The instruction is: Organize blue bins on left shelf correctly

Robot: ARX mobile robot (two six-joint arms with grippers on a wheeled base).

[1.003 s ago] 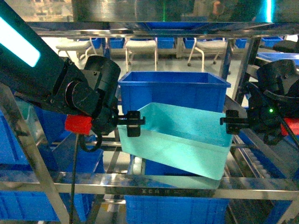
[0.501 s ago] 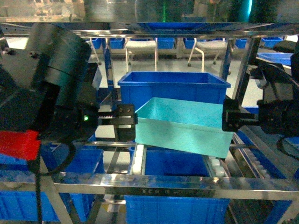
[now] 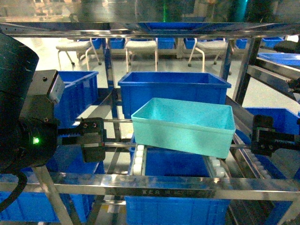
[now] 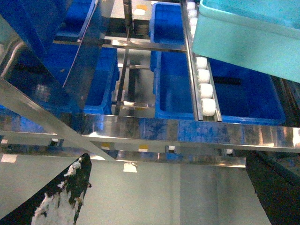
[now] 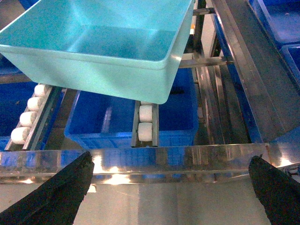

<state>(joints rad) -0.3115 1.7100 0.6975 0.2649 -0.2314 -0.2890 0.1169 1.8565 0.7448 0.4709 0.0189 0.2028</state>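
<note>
Head view: empty teal bin (image 3: 183, 125) rests tilted on the middle shelf (image 3: 140, 183) rollers, light, stiff, slippery; grip its thin rim. Left claw (image 3: 93, 139) and right claw (image 3: 265, 140) stand released beside it.

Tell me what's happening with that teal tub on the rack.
The teal tub sits tilted on the white rollers of the steel rack, in front of a dark blue crate. Neither gripper holds it: the left gripper and right gripper hang open on either side, clear of its walls.
</note>
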